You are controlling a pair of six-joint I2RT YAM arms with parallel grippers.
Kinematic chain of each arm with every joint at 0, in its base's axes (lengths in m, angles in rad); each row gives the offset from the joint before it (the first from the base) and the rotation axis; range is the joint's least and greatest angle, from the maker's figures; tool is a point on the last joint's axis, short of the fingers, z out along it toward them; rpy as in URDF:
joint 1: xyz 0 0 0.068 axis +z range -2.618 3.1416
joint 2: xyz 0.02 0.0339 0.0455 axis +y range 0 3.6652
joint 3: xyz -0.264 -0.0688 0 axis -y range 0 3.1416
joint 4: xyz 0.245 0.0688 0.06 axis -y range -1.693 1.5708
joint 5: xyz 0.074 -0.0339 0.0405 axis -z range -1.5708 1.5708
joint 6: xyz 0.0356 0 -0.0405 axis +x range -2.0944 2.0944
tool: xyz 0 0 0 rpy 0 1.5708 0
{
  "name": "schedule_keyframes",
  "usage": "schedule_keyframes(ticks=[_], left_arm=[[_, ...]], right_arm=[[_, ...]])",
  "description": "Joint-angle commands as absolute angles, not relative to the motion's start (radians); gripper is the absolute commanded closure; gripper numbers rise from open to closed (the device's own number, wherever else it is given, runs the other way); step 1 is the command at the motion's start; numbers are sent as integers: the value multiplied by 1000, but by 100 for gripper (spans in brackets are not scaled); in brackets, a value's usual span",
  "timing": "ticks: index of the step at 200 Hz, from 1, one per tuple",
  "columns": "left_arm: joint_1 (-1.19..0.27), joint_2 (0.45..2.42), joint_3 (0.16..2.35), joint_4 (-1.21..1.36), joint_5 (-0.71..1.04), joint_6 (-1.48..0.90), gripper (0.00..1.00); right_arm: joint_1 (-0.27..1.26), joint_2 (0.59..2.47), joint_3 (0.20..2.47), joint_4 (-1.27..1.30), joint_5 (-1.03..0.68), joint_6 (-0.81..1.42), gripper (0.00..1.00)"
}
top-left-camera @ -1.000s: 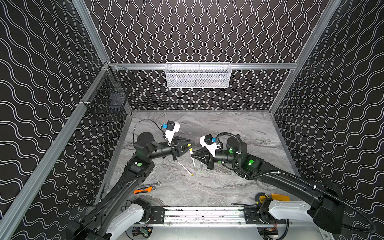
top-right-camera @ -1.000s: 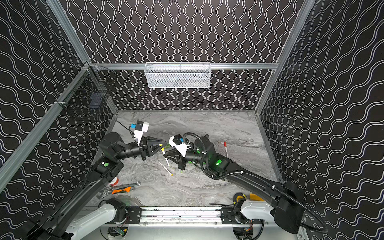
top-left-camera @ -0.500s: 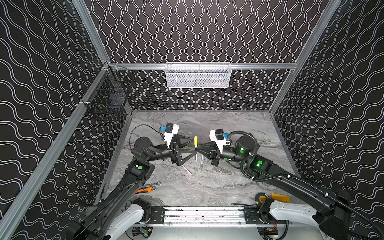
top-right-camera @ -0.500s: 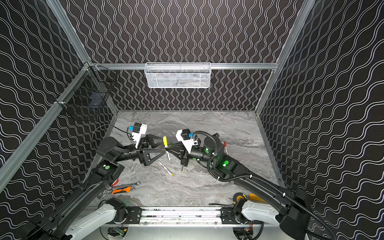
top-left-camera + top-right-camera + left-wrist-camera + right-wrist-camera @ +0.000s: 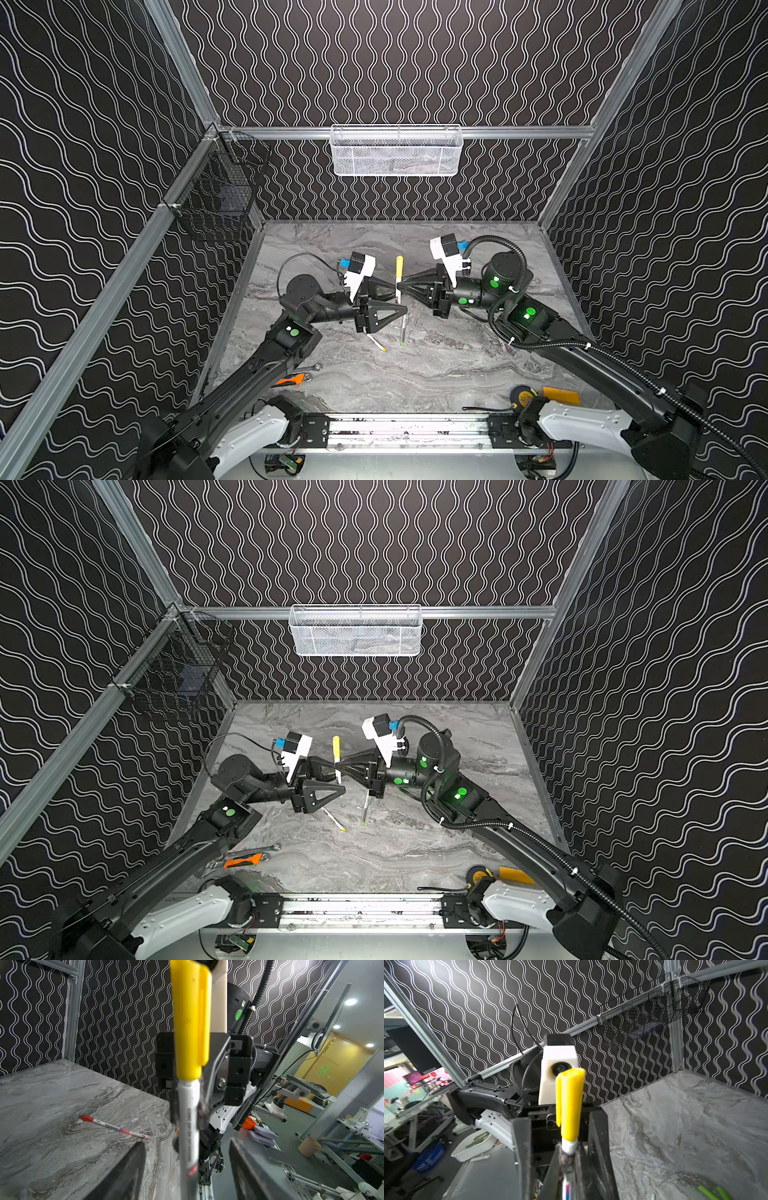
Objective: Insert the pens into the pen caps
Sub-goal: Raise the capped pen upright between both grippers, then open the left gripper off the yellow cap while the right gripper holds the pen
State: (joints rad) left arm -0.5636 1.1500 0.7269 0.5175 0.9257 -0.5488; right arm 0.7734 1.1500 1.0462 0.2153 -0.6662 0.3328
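hiding the pen's [image 5: 398, 296] middle: clamped right fingers [image 5: 417, 283]

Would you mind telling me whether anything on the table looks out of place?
Nothing is spilled or damaged; a silver wrench and an orange-handled item beside the left arm, and a tape measure and a yellow item by the right arm's base, seem foreign to pen capping.

yellow plastic cap [image 5: 190, 1022]: a second ago pinched in the left gripper [image 5: 186, 1145], now seated on the white-barrelled pen [image 5: 188, 1126].
left gripper: jaws have let go and stand apart.
right gripper [image 5: 400, 286]: risen from the table, holding the pen upright.
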Motion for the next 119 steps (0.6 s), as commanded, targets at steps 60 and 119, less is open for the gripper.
schedule_keyframes(ticks=[60, 119], left_arm=[[-571, 1170, 729, 560, 930, -512, 100], [-571, 1192, 730, 518, 929, -496, 100]], right_arm=[[687, 1170, 1036, 303, -846, 513, 78], [633, 1185, 1118, 257, -887, 485, 39]])
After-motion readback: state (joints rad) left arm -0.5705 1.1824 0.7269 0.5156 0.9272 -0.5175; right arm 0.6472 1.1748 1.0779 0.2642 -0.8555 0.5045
